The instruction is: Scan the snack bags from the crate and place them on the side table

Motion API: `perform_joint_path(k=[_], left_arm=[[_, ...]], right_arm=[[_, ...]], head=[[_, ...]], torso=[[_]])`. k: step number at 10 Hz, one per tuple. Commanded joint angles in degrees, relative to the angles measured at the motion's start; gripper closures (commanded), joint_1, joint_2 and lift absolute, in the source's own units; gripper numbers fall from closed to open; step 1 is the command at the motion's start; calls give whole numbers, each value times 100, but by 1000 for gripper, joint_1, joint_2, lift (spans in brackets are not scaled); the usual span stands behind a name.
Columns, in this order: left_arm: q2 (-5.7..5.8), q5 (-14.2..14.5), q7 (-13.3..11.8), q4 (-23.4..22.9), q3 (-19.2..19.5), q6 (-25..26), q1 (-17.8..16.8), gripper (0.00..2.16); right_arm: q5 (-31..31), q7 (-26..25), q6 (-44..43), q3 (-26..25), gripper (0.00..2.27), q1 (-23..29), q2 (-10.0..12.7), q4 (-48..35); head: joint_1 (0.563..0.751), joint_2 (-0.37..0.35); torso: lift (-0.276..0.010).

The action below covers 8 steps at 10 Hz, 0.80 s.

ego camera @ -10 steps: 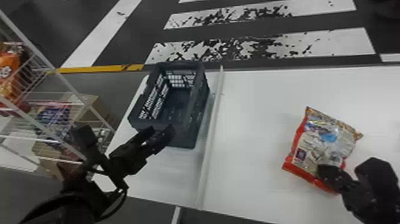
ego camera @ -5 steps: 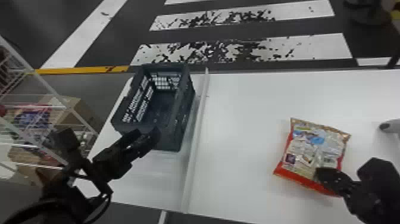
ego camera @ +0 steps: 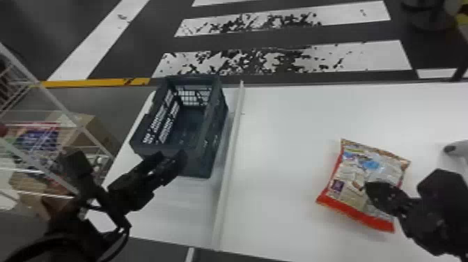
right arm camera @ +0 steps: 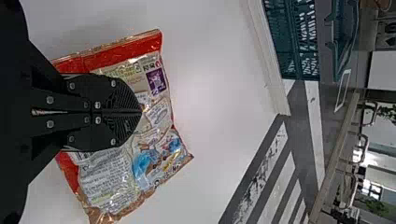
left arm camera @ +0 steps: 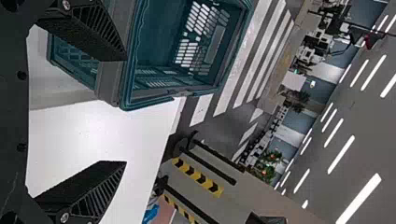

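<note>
Moving since the earlier frame, my right gripper (ego camera: 369,187) is coming farther over the bag (ego camera: 355,174), toward its middle. Its fingers (right arm camera: 114,91) are sitting closed against each other above the bag; whether they are touching it, I cannot tell. I am seeing the bag lying flat on the white tabletop (ego camera: 278,156), red edge nearest me. My left gripper (ego camera: 171,159) is hanging at the near end of the crate (ego camera: 205,149), its fingers (left arm camera: 93,30) standing wide apart. Upright, the crate is resting left of the rail (ego camera: 228,174). Farther left, a wire rack (ego camera: 59,101) is holding boxes.
</note>
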Motion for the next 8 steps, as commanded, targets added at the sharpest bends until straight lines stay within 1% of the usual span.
perform_joint_path(k=[1, 5, 7, 8], left_arm=[[-24, 0, -2, -23, 0, 0, 1, 83], [-24, 0, -2, -76, 9, 18, 45, 83], [-24, 0, -2, -76, 0, 18, 45, 83], [-24, 0, -2, -76, 0, 18, 45, 83]], right_arm=[[9, -10, -27, 46, 2030, -336, 98, 381], [97, -71, -115, 327, 2030, -1127, 256, 1542], [220, -62, -378, 521, 2034, -1250, 256, 1937], [220, -45, -449, 538, 2030, -1242, 247, 1928]], head=[[695, 248], [695, 230], [695, 229], [695, 234]], torso=[[-94], [-94], [-94], [-94]])
